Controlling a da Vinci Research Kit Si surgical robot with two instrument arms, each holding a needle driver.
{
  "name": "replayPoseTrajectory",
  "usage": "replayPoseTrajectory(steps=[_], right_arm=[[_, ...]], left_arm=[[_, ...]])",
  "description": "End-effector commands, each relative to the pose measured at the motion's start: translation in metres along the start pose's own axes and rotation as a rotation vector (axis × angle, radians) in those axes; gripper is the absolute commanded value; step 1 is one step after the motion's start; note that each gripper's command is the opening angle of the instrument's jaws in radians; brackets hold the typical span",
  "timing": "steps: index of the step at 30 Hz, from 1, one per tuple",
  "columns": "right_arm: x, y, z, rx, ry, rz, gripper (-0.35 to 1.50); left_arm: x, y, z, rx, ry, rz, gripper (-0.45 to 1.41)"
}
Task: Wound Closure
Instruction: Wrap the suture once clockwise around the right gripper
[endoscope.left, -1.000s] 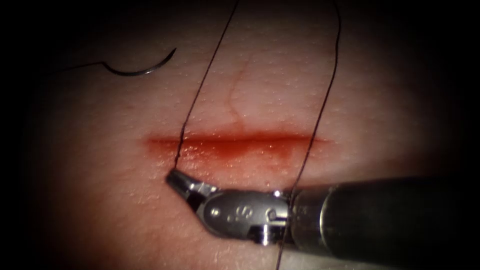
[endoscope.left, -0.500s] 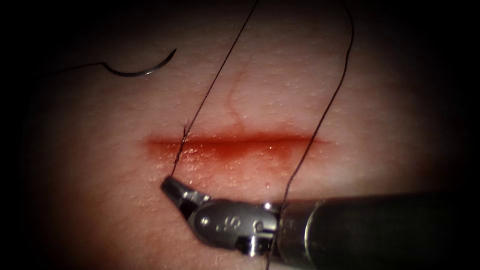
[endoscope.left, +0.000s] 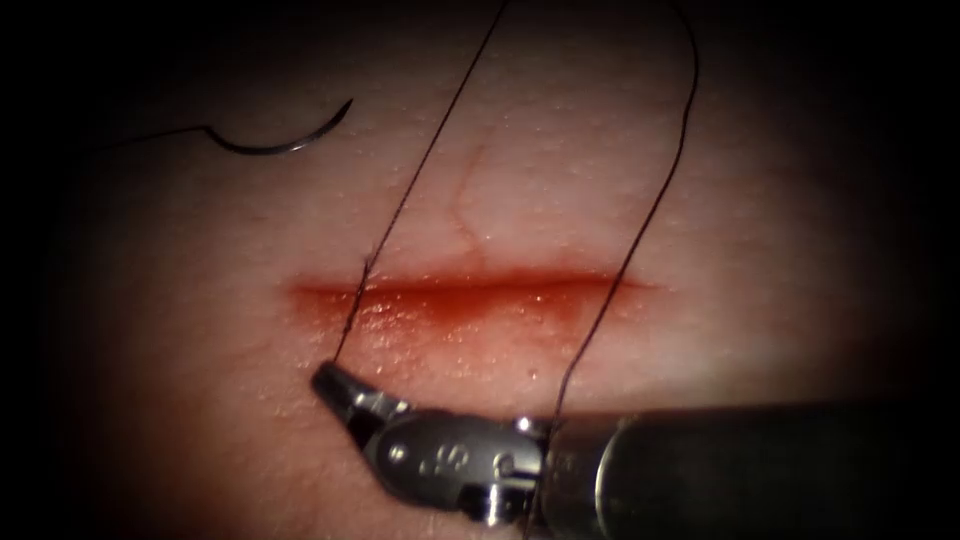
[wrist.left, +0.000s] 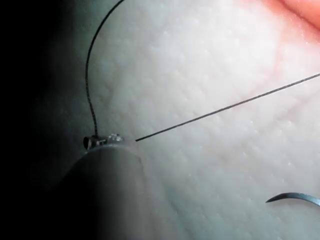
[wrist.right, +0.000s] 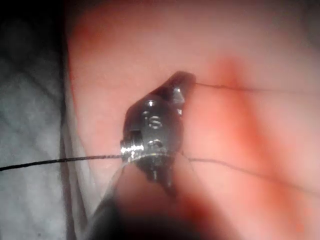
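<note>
Closest to you, your right tool (endoscope.left: 330, 383) comes in from the right, below the cut. Its two jaws are pressed together on the thread (endoscope.left: 425, 160), right at the thread's end. You can see the same pinch in the right wrist view (wrist.right: 181, 85).

From the jaws, the thread goes up across the left end of the cut (endoscope.left: 470, 285) in the tissue (endoscope.left: 760, 200). Red fluid (endoscope.left: 450, 315) sits in and just under the cut. Another part of the thread crosses the cut further right.

Your left tool (wrist.left: 100, 141) has thread at its tip, but you cannot tell if it is pinching.

Far off, up and left, the needle (endoscope.left: 285, 140) lies loose on the tissue. Nothing holds it.
</note>
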Motion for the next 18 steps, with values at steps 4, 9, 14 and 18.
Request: replayPoseTrajectory(steps=[4, 9, 14, 18], right_arm=[[0.0011, 0.0007, 0.0004, -0.017, 0.058, 0.018, -0.35], [0.0013, 0.0016, 0.0008, -0.007, 0.08, 0.011, 0.73], [0.0012, 0.0021, 0.0009, -0.012, 0.096, 0.013, 1.22], [0.0014, 0.0024, 0.0006, -0.013, 0.116, 0.015, 1.39]], left_arm=[[0.001, 0.0008, -0.0014, -0.004, 0.029, -0.01, -0.45], [0.0029, 0.0013, -0.0043, -0.019, 0.083, -0.074, -0.45], [0.0037, 0.0011, -0.0063, -0.027, 0.117, -0.129, -0.45], [0.0048, 0.0011, -0.0095, -0.039, 0.199, -0.198, -0.45]])
